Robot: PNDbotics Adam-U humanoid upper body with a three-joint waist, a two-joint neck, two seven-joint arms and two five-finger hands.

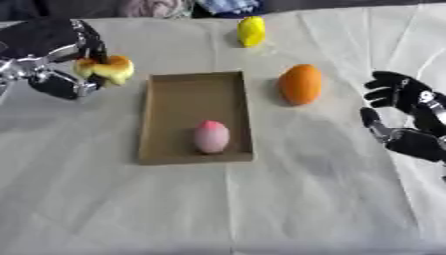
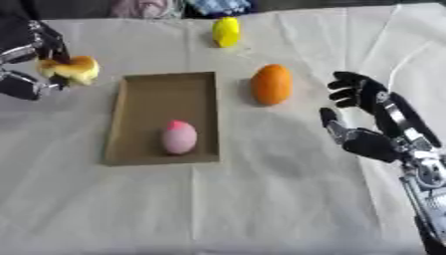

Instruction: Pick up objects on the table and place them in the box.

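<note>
My left hand (image 1: pixel 61 74), fingers curled round a soft yellow-orange lump (image 1: pixel 106 68), sits just left of the open brown cardboard box (image 1: pixel 148 124); right hand (image 2: pixel 370 119) relaxed, idle.

Matt cardboard box (image 1: pixel 193 94) on creased white cloth (image 1: pixel 305 199) (smooth-skinned fruit)

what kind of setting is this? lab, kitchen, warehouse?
Probably a lab or demo bench, not a kitchen: a table under a creased white cloth, one open cardboard box holding a pink object, and loose props around it. The left robot hand holds a yellow-orange object.
</note>
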